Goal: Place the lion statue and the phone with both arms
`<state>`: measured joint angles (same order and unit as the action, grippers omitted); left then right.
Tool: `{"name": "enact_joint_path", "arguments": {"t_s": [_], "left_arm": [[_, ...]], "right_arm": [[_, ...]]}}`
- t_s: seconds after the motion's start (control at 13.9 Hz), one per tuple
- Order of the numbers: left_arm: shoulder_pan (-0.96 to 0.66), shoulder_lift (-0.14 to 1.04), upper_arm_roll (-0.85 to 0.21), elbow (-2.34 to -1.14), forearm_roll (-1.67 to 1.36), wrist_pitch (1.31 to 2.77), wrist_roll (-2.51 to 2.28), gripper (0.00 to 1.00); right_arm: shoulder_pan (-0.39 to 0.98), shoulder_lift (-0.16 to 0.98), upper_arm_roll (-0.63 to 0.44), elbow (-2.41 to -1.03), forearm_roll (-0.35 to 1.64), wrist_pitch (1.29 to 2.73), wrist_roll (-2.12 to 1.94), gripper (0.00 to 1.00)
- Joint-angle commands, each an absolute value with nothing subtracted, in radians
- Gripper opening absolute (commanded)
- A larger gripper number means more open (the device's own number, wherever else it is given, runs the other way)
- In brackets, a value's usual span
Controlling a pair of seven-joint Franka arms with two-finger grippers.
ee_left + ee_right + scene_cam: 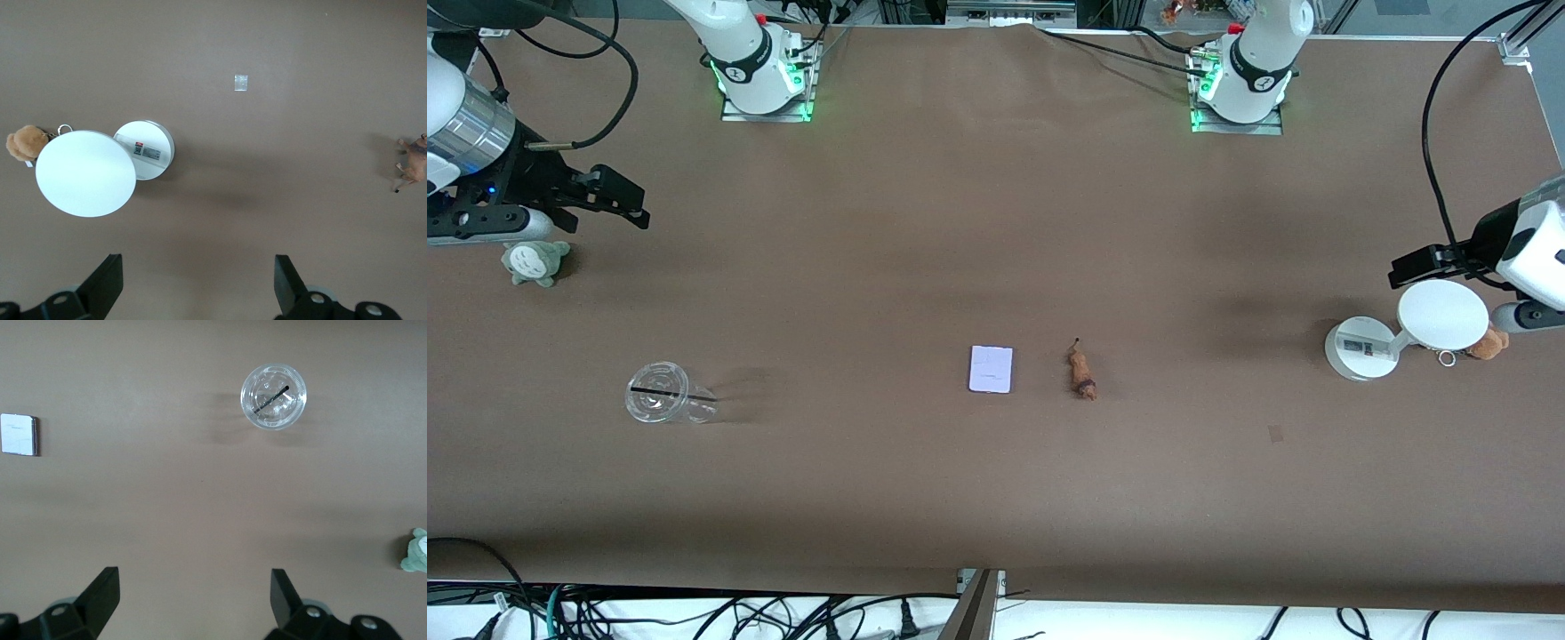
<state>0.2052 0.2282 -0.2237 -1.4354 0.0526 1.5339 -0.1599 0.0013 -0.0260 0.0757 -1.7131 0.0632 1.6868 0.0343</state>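
On the table [996, 222] there is one phone [991, 369], one lion statue [1082, 373], one clear plastic cup [665, 394] with a single black straw across it, one white disc stand [1409, 327], one orange-brown plush bear [1489, 343] and one grey-green plush toy [534, 263]. Two robot arms stand at the table, each with one pincer: the left pincer [1427, 264] and the right pincer [609, 200], two fingers apiece, spread apart.
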Motion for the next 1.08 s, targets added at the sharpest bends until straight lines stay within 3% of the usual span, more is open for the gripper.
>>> {"name": "enact_joint_path", "arguments": {"t_s": [0.0, 0.22, 0.65, 0.86, 1.01], "left_arm": [[0.151, 0.279, -0.225, -1.359, 0.026, 1.52, -0.153, 1.0], [0.053, 0.32, -0.225, -1.355, 0.026, 1.548, -0.299, 1.0], [-0.165, 0.5, -0.224, -1.37, 0.031, 1.889, -0.544, 1.0], [-0.238, 0.587, -0.222, -1.37, 0.046, 1.948, -0.586, 1.0], [-0.262, 0.641, -0.221, -1.374, 0.046, 2.064, -0.601, 1.0]], "right_arm": [[-0.018, -0.026, 0.094, -1.709, 0.052, 1.681, 0.021, 1.0], [-0.018, -0.026, 0.094, -1.709, 0.054, 1.681, 0.021, 1.0], [-0.018, -0.026, 0.094, -1.71, 0.057, 1.681, 0.021, 1.0], [-0.018, -0.025, 0.092, -1.712, 0.058, 1.681, 0.021, 1.0], [-0.018, -0.022, 0.092, -1.713, 0.058, 1.683, 0.021, 1.0]]}}
